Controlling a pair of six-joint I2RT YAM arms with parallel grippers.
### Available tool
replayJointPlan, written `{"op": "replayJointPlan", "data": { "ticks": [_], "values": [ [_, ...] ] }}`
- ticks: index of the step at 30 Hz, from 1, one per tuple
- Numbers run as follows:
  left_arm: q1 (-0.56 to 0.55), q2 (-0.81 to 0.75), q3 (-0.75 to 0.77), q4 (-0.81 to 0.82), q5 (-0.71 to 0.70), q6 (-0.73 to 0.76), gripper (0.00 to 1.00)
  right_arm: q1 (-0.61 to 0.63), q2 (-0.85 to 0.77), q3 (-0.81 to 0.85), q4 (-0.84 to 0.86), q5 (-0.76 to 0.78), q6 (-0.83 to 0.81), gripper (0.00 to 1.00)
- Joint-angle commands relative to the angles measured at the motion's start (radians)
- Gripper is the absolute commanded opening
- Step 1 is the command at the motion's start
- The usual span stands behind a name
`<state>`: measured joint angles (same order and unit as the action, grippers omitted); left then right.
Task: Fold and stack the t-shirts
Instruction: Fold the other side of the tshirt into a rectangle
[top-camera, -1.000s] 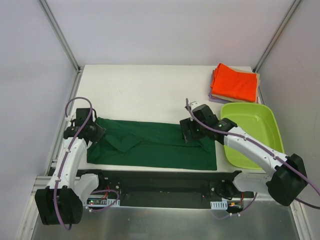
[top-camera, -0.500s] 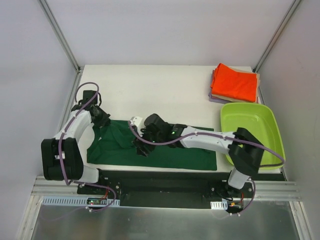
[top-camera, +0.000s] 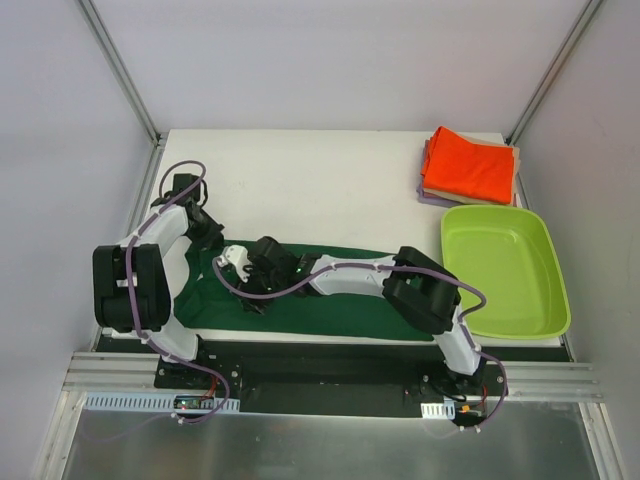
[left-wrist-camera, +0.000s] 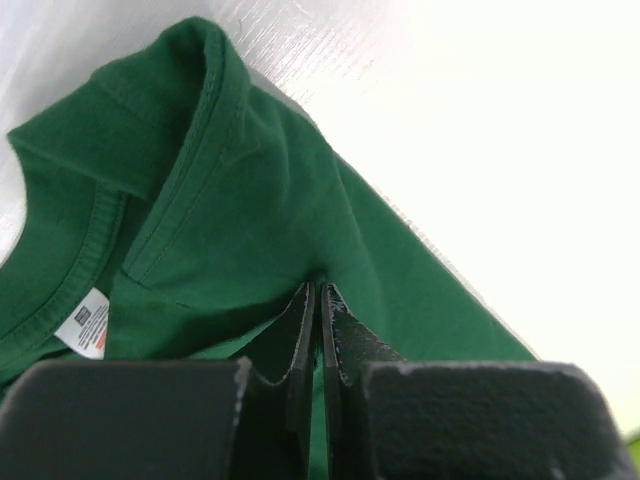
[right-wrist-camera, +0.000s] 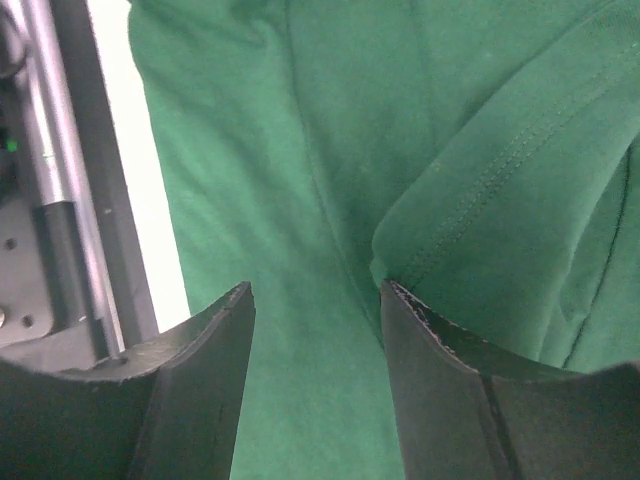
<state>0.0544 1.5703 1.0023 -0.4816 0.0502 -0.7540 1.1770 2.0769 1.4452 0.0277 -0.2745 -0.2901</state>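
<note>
Folding looks only partly done: the dark green shirt (top-camera: 340, 305) lies in a long band along the tabletop's (top-camera: 300, 180) near edge. The right jaws gape open just above it, a stitched hem (right-wrist-camera: 500, 180) at one jaw's tip. Beyond them, the left jaws are closed, seemingly pinching cloth beside the collar (left-wrist-camera: 190, 150). Far right of both waits the orange-topped folded stack (top-camera: 470, 168), which the green shirt must still join.

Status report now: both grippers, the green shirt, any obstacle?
Left gripper shut on the dark green cloth collared shirt, beside its collar. Right gripper open, over a stitched hem. No obstacle seen.
</note>
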Motion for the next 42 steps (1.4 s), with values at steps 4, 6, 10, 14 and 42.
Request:
{"op": "replayJointPlan", "data": {
  "ticks": [4,6,10,14,42],
  "values": [
    [0.009,0.071,0.055,-0.006,0.020,0.039,0.00,0.000,0.064,0.106,0.003,0.222,-0.017,0.55],
    [0.012,0.076,0.055,-0.006,0.019,0.039,0.00,-0.004,0.084,0.119,0.001,0.267,-0.012,0.55],
    [0.010,0.073,0.053,-0.006,0.013,0.042,0.00,-0.005,0.103,0.146,-0.015,0.305,0.000,0.41],
    [0.013,0.063,0.056,-0.006,0.010,0.044,0.00,-0.005,0.085,0.138,-0.020,0.313,-0.009,0.23],
    [0.022,0.172,0.174,-0.008,0.054,0.077,0.00,-0.027,0.176,0.288,-0.160,0.256,0.002,0.32]
  ]
}}
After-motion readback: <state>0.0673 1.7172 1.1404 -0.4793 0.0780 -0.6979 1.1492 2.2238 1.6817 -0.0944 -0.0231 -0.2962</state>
